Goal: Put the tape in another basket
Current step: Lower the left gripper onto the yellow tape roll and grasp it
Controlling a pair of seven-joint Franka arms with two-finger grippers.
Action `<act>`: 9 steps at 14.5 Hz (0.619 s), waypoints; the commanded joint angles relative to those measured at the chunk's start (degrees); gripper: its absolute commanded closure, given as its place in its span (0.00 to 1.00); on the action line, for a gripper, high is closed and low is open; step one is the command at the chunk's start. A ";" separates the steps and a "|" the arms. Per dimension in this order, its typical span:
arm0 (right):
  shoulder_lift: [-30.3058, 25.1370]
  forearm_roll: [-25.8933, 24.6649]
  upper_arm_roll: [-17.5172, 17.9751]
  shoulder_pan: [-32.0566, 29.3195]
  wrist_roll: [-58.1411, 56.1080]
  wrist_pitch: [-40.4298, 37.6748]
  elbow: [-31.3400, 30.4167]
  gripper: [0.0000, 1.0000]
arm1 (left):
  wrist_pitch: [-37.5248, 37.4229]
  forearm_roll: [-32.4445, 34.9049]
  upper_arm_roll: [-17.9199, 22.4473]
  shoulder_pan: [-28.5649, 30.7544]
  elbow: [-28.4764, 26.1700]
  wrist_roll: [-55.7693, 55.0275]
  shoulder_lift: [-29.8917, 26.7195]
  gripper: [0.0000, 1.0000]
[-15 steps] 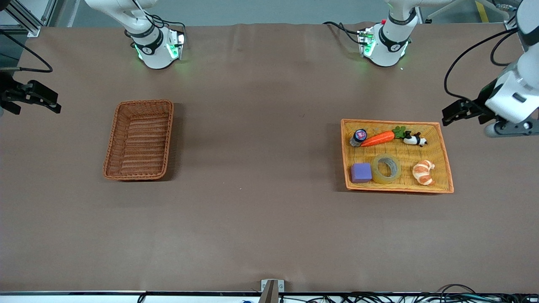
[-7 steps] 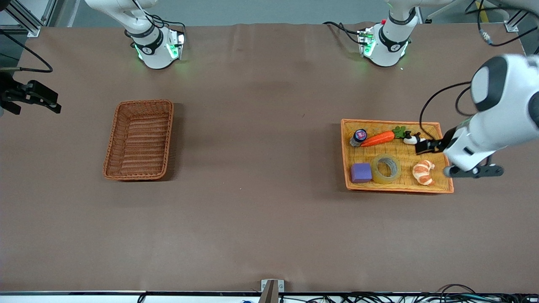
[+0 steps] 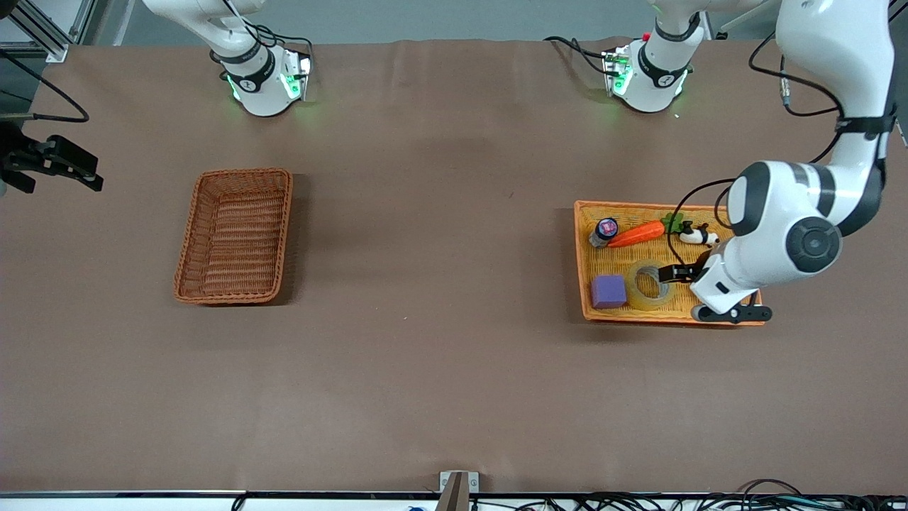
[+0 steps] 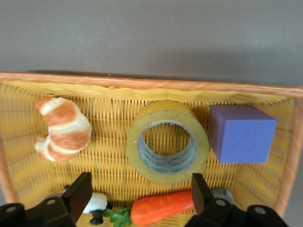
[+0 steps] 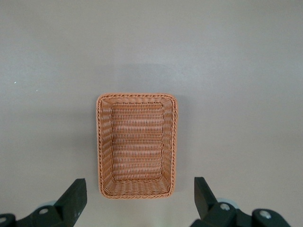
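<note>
Tape [image 3: 649, 284] lying flat in the yellow tray [image 3: 713, 210], between the purple cube [image 3: 608, 291] and the croissant [image 4: 62, 128]. Left hand [image 3: 674, 274] hanging over the tape, spread wide, gripping nothing. Right hand [image 5: 139, 203] waiting up high over the brown basket [image 3: 235, 235], also spread wide and holding nothing.

Glossy tape [image 4: 167, 147], woven wicker basket [image 3: 235, 235]

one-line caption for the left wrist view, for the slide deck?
Open left pincer above the packing tape roll in the yellow tray, between croissant and purple cube.
</note>
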 commanded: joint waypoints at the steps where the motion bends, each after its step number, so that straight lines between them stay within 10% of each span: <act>1: -0.94 1.15 0.24 -0.47 -0.28 0.03 -1.06 0.00 | 2.53 1.20 -0.28 0.52 -1.00 -0.66 2.91 0.07; 9: -0.85 1.15 0.24 -0.56 -0.28 0.37 -1.06 0.00 | 6.14 1.20 -0.19 1.31 -1.97 -0.57 8.90 0.13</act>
